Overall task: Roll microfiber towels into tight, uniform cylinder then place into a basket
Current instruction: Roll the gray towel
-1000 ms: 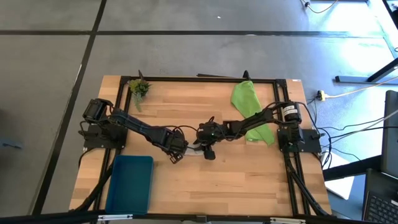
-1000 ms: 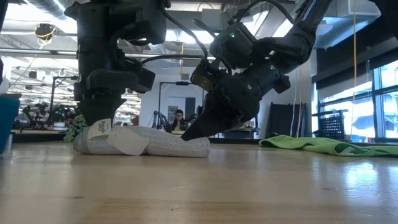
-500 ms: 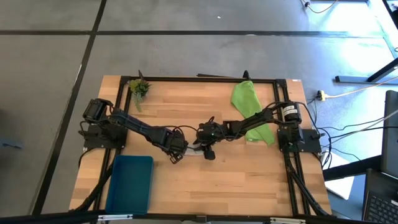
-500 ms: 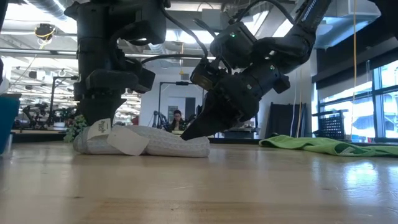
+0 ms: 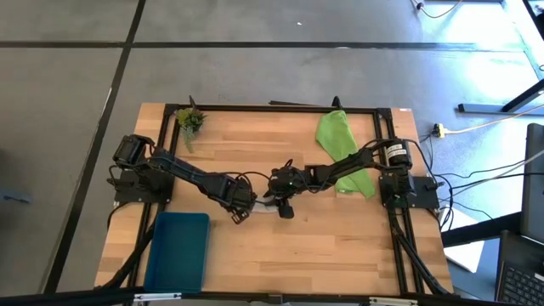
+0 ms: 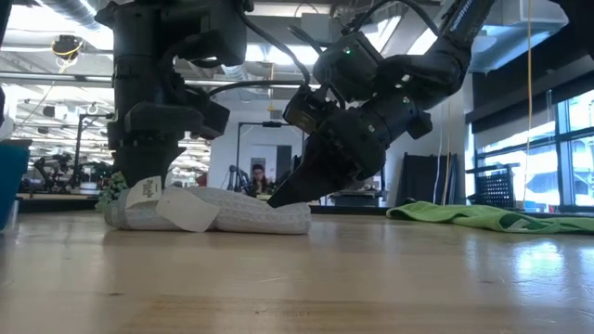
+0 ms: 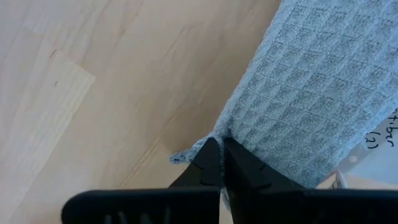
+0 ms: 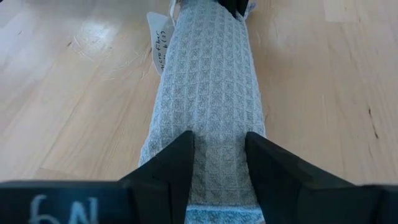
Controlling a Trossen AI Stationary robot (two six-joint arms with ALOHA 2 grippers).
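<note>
**Grey roll nudged slightly, both grippers on it at table centre**

Slight shift seen in the low view since a second ago: the rolled grey towel (image 6: 209, 211) and its white tag (image 6: 183, 210) have slid a touch toward 9 o'clock. Nothing else is seen to have moved.

Left gripper (image 7: 221, 163): fingers clenched together, pinching the edge of the grey towel (image 7: 311, 93) at one end of the roll. In the high view it sits at table centre (image 5: 241, 212), just toward 9 o'clock of the roll.

Right gripper (image 8: 217, 163): fingers spread, over the top of the other end of the roll (image 8: 208, 87), cloth reaching out past them. High view places it at (image 5: 286, 209), just toward 3 o'clock of the roll.

Grey towel is rolled into a cylinder, lying flat on the wooden table (image 5: 340, 246) between the two grippers (image 5: 268, 204).

Lime green towel (image 5: 340, 144) lies unrolled at 1 o'clock on the table, partly under the right arm, well apart from the roll.

Teal basket (image 5: 178, 252) is at 7 o'clock near the table edge, no towel seen in it.

Plant sprig (image 5: 189, 120) is at the 11 o'clock corner.
</note>
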